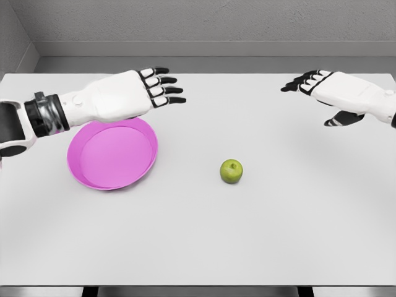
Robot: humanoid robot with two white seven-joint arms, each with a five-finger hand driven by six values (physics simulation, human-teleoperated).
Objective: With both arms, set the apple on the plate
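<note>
Green apple (pixel 231 171) sitting untouched on the table (pixel 260 235) right of centre, well apart from the pink plate (pixel 83 170) at left; left hand (pixel 133 93) and right hand (pixel 334 93) hovering empty, fingers spread, so reaching seems pending, next likely calling for descent onto the fruit.

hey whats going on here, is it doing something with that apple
Nothing is being held yet. The green apple sits alone on the white table, to the right of the empty pink plate. The left hand hovers over the plate's far edge, fingers spread. The right hand hangs open at the far right, away from the apple.
</note>
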